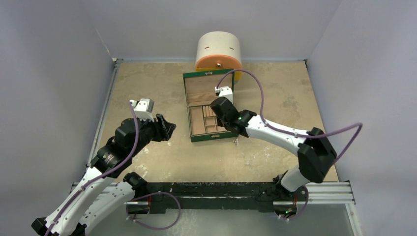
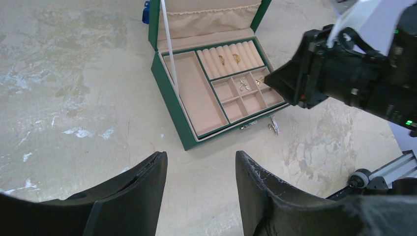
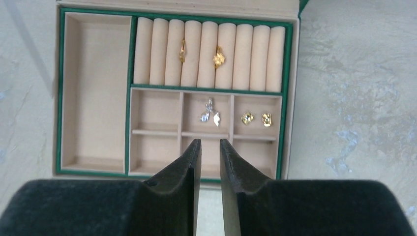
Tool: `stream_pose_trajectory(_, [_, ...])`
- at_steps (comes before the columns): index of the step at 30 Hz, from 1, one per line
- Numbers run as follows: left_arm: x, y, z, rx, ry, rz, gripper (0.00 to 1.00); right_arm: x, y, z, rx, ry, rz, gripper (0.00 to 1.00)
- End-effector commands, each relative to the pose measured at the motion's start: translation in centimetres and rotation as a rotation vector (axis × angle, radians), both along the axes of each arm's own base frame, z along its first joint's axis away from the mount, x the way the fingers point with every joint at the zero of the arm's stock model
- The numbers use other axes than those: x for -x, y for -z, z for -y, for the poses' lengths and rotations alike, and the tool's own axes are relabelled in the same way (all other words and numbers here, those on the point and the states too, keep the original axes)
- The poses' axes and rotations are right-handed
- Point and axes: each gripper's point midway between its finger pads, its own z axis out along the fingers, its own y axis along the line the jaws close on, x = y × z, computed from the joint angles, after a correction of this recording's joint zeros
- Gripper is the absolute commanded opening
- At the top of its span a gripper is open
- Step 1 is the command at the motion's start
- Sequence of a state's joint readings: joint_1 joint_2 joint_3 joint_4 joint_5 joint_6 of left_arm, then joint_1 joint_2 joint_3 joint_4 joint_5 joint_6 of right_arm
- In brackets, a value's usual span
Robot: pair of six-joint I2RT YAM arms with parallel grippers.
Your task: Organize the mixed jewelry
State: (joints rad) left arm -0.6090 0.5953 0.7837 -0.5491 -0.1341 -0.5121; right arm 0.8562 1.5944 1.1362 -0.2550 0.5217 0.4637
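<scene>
The green jewelry box (image 1: 214, 138) lies open mid-table. In the right wrist view two gold rings (image 3: 218, 57) sit in its tan rolls. Silvery pieces (image 3: 210, 114) lie in the middle small compartment and two gold studs (image 3: 247, 118) in the one to its right. One more silvery piece (image 2: 273, 127) rests on the table just outside the box's front wall. My right gripper (image 3: 210, 143) hovers over the box's small compartments, its jaws a narrow gap apart with nothing between them. My left gripper (image 2: 200, 162) stands open and empty over bare table, left of the box.
A white and orange cylinder (image 1: 219, 51) stands behind the box against the back wall. Grey walls close in the table on three sides. A black rail (image 1: 216, 189) runs along the near edge.
</scene>
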Motion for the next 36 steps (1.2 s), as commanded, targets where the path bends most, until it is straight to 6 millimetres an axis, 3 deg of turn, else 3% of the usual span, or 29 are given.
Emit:
stream_pose_trajectory(1, [-0.3,-1.6,0.0,0.019,-0.001,0.045,0.53,1.9,-1.2,1.5,-0.073,0.019,-0.001,0.23])
stream_pose_trajectory(8, [-0.3,-1.6,0.1,0.018,0.003,0.041,0.53,5.2,-1.1,4.6,-0.146,0.064,-0.020,0.24])
stream_pose_trajectory(14, [-0.4,-1.5,0.1,0.015,0.002,0.039,0.53,7.6,1.8,6.5,-0.167,0.101,-0.073,0.26])
stream_pose_trajectory(19, [-0.4,-1.5,0.2,0.014,0.003,0.037,0.53,8.9,4.2,6.8,-0.193,0.100,-0.115,0.28])
stream_pose_trajectory(25, [-0.4,-1.4,0.2,0.013,0.003,0.035,0.53,8.6,6.1,6.2,-0.196,0.100,-0.124,0.28])
stream_pose_trajectory(36, [-0.4,-1.5,0.1,0.015,0.003,0.039,0.53,6.8,6.8,5.4,-0.158,0.096,-0.083,0.29])
